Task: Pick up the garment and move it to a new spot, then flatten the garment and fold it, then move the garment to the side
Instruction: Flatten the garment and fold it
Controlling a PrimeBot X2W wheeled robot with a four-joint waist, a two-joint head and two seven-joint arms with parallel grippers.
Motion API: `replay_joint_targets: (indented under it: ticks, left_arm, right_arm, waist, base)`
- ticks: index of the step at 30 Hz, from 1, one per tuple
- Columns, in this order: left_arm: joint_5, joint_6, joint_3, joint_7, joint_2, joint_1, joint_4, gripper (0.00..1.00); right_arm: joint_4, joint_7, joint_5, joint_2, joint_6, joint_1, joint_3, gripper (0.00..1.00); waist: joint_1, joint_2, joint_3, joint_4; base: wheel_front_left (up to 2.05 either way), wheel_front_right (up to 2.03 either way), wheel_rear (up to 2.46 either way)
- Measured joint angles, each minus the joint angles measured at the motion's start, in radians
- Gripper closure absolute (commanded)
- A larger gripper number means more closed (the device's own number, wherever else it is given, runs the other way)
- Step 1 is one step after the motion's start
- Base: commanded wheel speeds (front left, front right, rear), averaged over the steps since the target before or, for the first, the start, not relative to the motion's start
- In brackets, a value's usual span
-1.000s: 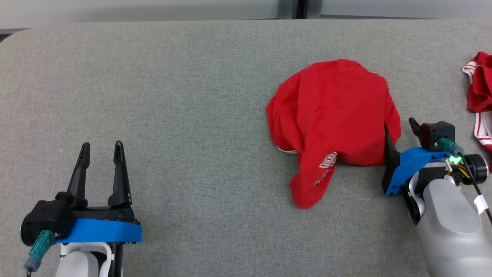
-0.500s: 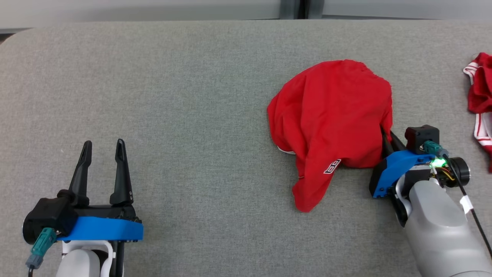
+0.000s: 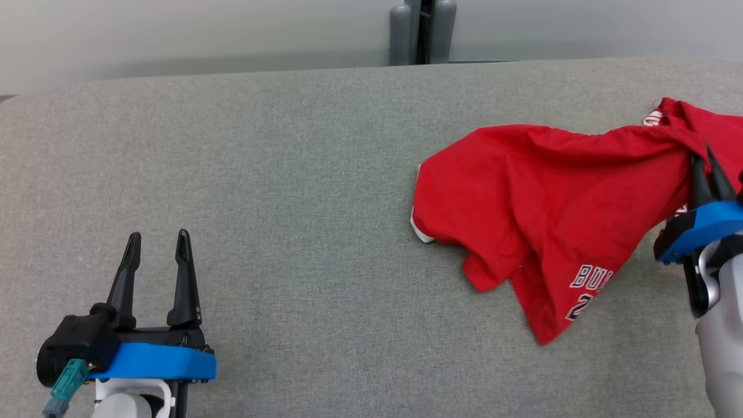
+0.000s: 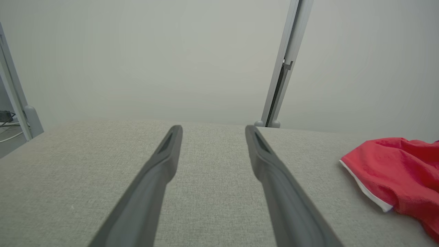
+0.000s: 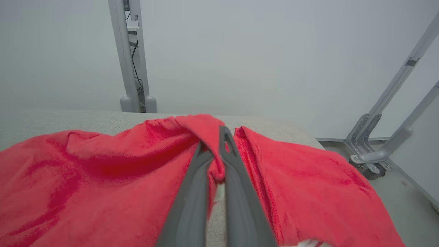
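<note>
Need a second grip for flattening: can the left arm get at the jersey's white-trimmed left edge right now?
Probably yes. The left claw is open and holds nothing, and just bare table lies between it and the white-trimmed edge of the jersey. It is a long sideways reach, though.

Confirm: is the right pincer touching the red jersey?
Touching. In the right wrist view, the right pincer is shut on a fold of the red jersey, with the fabric pinched between its fingers.
</note>
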Motion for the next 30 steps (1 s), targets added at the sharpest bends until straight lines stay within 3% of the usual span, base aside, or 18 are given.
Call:
replay_joint_targets:
  ticks: [4,8,18,30]
  left_arm:
    - [0.001,0.0,0.0,0.0,0.0,0.01,0.002,0.0]
    - [-0.002,0.002,-0.005,0.0,0.0,0.016,0.003,0.0]
    - [-0.004,0.008,-0.007,0.0,0.0,0.03,0.001,0.0]
    - [-0.011,0.009,-0.004,0.0,0.0,0.021,0.003,0.0]
  right_arm:
    - [-0.113,0.0,-0.018,0.028,0.0,0.011,0.015,1.0]
    - [-0.206,0.0,-0.021,0.082,0.0,0.028,0.093,1.0]
    - [-0.323,0.0,0.053,0.191,0.0,0.128,0.451,1.0]
    - [-0.311,0.0,0.203,0.222,0.0,0.208,0.91,1.0]
  waist:
    - [0.0,0.0,-0.018,-0.01]
    - [0.0,0.0,-0.038,-0.011]
    - [-0.0001,0.0,-0.06,0.022]
    - [-0.0001,0.0,-0.027,0.061]
  base:
    - [0.0,0.0,0.0]
    - [0.0,0.0,0.0]
    - [0.0,0.0,0.0]
    - [0.0,0.0,0.0]
